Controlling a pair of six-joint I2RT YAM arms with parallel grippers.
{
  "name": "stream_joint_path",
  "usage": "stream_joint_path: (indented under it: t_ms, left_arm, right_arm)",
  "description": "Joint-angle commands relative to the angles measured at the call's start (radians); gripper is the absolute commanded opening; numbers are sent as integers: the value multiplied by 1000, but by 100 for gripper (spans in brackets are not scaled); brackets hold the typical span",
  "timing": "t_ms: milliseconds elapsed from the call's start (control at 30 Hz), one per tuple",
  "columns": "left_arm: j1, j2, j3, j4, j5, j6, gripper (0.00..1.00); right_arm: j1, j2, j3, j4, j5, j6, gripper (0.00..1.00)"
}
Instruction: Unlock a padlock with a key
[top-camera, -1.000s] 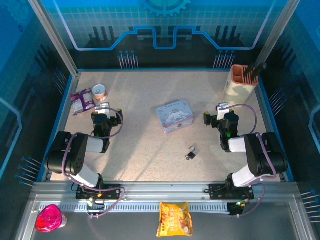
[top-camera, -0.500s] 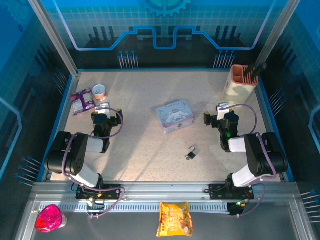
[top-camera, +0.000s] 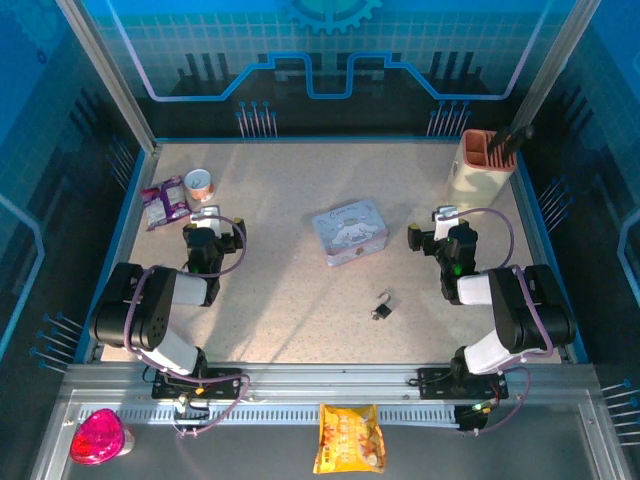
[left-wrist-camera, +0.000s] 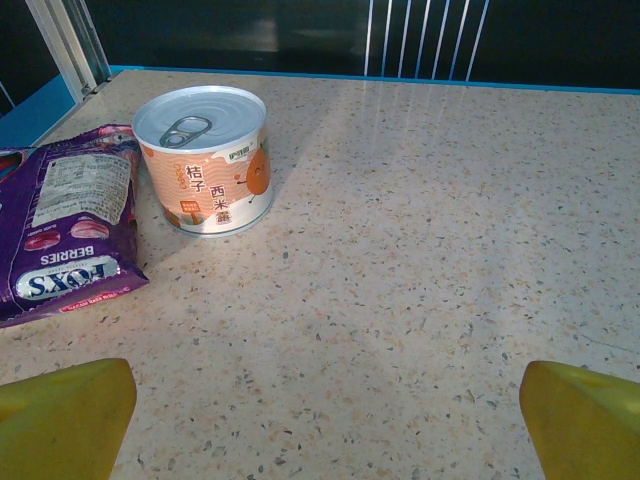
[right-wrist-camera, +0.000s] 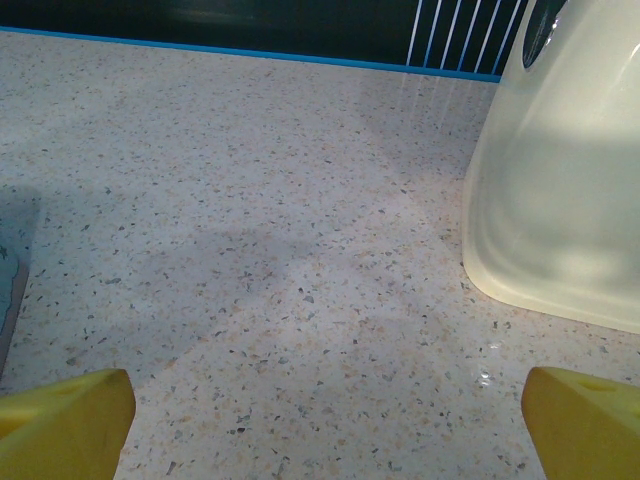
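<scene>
Top external: cream holder (top-camera: 478, 185) w/ dark stick (top-camera: 512, 140); padlock (top-camera: 382, 309) well apart.

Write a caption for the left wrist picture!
Open left end effector faces a can beside a purple snack bag.

Both arms folded low; left gripper (top-camera: 206, 220), right gripper (top-camera: 441, 226) jaws spread wide, holding nothing.

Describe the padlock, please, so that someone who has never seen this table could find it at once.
Start at the pale blue cartoon tin near the middle of the speckled table. Toward the near edge and slightly right of it lies the padlock. It is far smaller than the tin: a dark blocky body with a thin silvery loop.
</scene>
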Motion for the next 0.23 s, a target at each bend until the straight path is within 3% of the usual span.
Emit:
stream_joint_path:
  t_ms: [0,200]
  left_arm:
    - [-3,-3,7,7,5,-7,99]
    - [-3,-3,7,6,6,-7,99]
  right_arm:
    - [10,3,21,24,18,13,100]
    - [12,4,16,33,21,11,100]
